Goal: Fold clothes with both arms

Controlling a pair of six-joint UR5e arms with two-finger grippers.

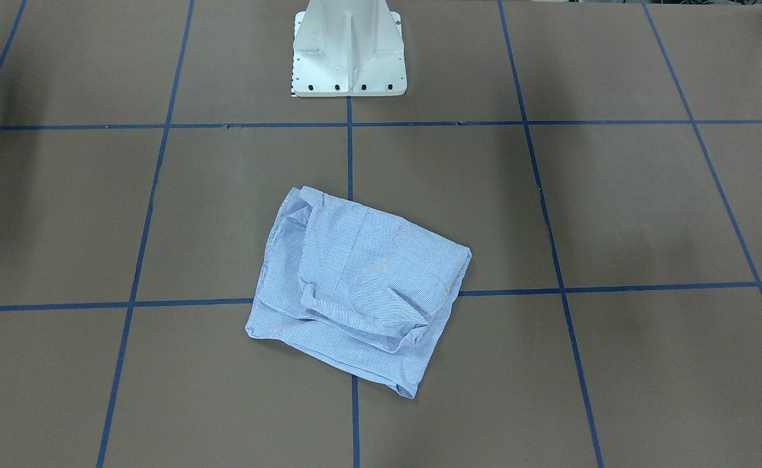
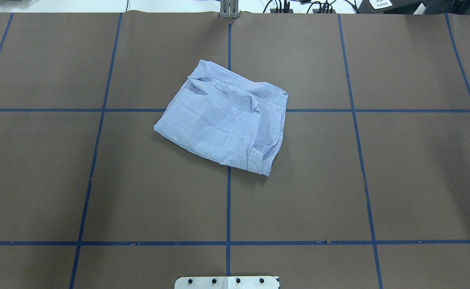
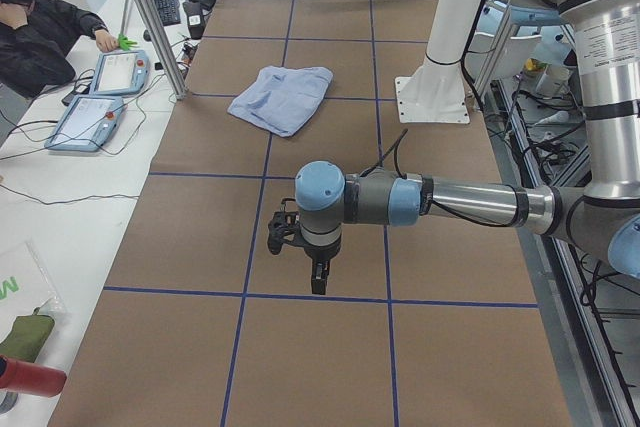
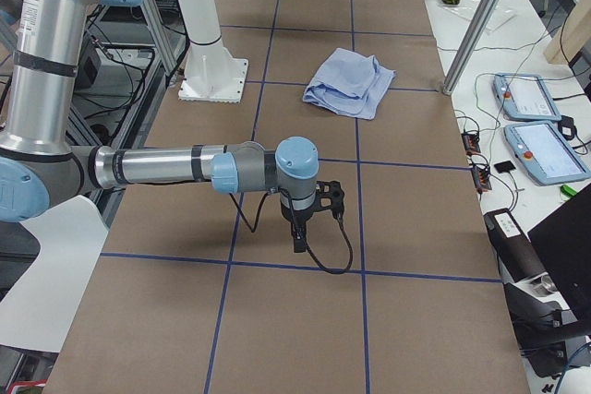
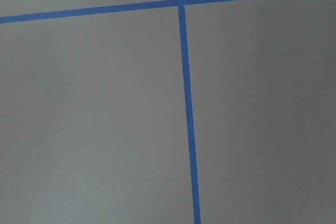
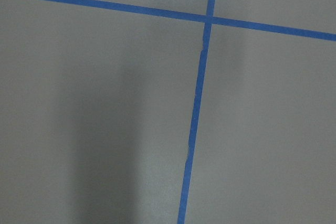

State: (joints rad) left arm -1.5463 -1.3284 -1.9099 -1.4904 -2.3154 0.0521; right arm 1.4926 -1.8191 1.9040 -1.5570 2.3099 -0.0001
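Shirt (image 2: 223, 120) is seen folded into a skewed bundle on the centre line of the worktop (image 2: 98, 180), nearer the edge opposite the pedestal base (image 1: 348, 52). Left gripper (image 3: 318, 282) and right gripper (image 4: 299, 242) are hung near the worktop's ends. Jaw width cannot be told. Fold is judged done, so the bundle should be left undisturbed.

No text can be read in full. A white bag (image 3: 14, 285) shows part of a green letter, cut off at the edge. Print on a white label (image 2: 381, 3) and on the left arm's (image 3: 470, 204) sticker (image 3: 607, 42) is too small to read.
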